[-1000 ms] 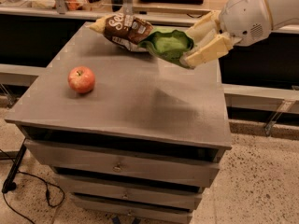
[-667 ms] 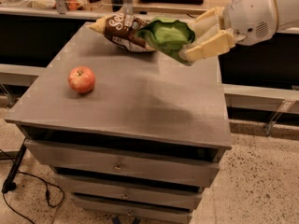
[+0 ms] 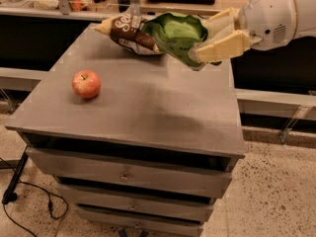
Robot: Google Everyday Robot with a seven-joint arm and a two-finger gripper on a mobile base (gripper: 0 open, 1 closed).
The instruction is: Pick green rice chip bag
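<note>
The green rice chip bag (image 3: 177, 35) is crinkly bright green and hangs lifted above the far right part of the grey cabinet top (image 3: 143, 102). My gripper (image 3: 205, 39) comes in from the right on a white arm and is shut on the bag's right side, one cream finger above it and one below. The bag's left edge overlaps the brown-and-yellow snack bag (image 3: 126, 32), which lies on the far edge of the top.
A red apple (image 3: 86, 83) sits on the left part of the cabinet top. The cabinet has drawers below its front edge. A dark counter with clutter runs behind it. A black cable lies on the speckled floor at lower left.
My gripper still holds the green bag lifted above the cabinet top. The apple and brown bag have not moved.
</note>
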